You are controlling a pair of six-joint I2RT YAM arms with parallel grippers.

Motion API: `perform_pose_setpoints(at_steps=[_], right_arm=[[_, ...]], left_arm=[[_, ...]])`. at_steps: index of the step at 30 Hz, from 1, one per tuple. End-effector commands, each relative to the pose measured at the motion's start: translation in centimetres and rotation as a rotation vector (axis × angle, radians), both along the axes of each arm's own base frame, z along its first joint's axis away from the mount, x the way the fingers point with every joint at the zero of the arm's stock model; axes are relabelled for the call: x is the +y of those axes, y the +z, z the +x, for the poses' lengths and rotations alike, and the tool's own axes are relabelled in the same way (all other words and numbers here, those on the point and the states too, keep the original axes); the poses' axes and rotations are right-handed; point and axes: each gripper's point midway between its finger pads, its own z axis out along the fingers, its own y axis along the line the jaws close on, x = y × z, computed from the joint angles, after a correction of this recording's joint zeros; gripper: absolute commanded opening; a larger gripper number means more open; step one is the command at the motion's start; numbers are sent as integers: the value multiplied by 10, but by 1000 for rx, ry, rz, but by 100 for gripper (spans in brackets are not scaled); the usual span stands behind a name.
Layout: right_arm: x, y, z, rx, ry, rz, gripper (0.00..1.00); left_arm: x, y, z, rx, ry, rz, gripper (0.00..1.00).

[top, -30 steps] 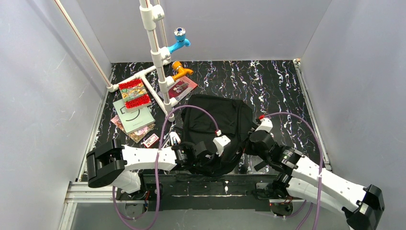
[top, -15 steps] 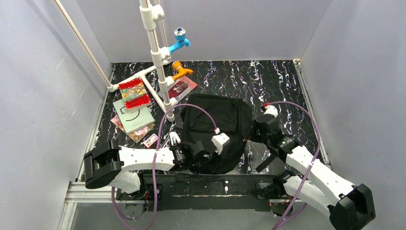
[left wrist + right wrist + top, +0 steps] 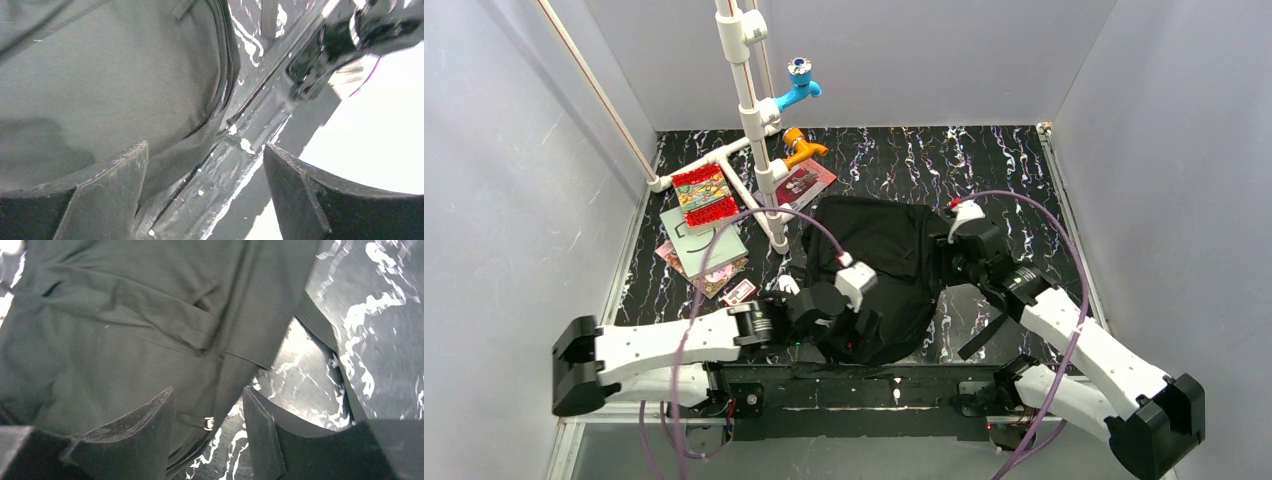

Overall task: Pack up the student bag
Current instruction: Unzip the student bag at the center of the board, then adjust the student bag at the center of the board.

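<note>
From above, the student bag (image 3: pixel 879 275) lies at frame centre with the left gripper (image 3: pixel 839 325) at its lower edge and the right gripper (image 3: pixel 939 262) at its right edge, finger spacing hidden. The wrist views alone show it: the left gripper (image 3: pixel 205 192) spread wide over the zipper (image 3: pixel 220 95), the right gripper (image 3: pixel 207 427) parted, empty, above the bag's edge.

student bag (image 3: pixel 879 270) near edge hidden under left arm

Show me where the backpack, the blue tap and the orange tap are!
backpack (image 3: pixel 879 250): top camera view, middle of its black fabric.
blue tap (image 3: pixel 798 90): top camera view, on its body.
orange tap (image 3: pixel 802 147): top camera view, on its spout.
</note>
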Motion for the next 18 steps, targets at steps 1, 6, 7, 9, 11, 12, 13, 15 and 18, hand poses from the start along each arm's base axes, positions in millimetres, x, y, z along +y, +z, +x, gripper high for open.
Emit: perform_pose_setpoints(at_steps=[1, 6, 7, 9, 11, 12, 13, 15, 18], right_arm=[[57, 17, -12, -51, 343, -18, 62], [129, 8, -58, -74, 661, 15, 65], [137, 5, -65, -71, 689, 22, 65], [148, -4, -78, -49, 750, 43, 65], [157, -10, -94, -32, 809, 53, 65], [163, -13, -105, -33, 845, 50, 65], [164, -16, -110, -34, 857, 47, 65], [169, -22, -124, -31, 898, 54, 64], [168, -31, -136, -23, 915, 54, 64]], left_arm=[[49, 44, 22, -44, 238, 14, 86], [122, 24, 33, 101, 610, 118, 86], [129, 15, 30, 154, 654, 119, 83], [138, -7, 23, 255, 712, 119, 76], [140, -19, 18, 328, 754, 102, 70], [139, -22, 18, 351, 765, 88, 68], [138, -24, 18, 366, 777, 80, 67], [134, -26, 20, 379, 788, 65, 63], [117, -31, 27, 399, 752, 45, 58]])
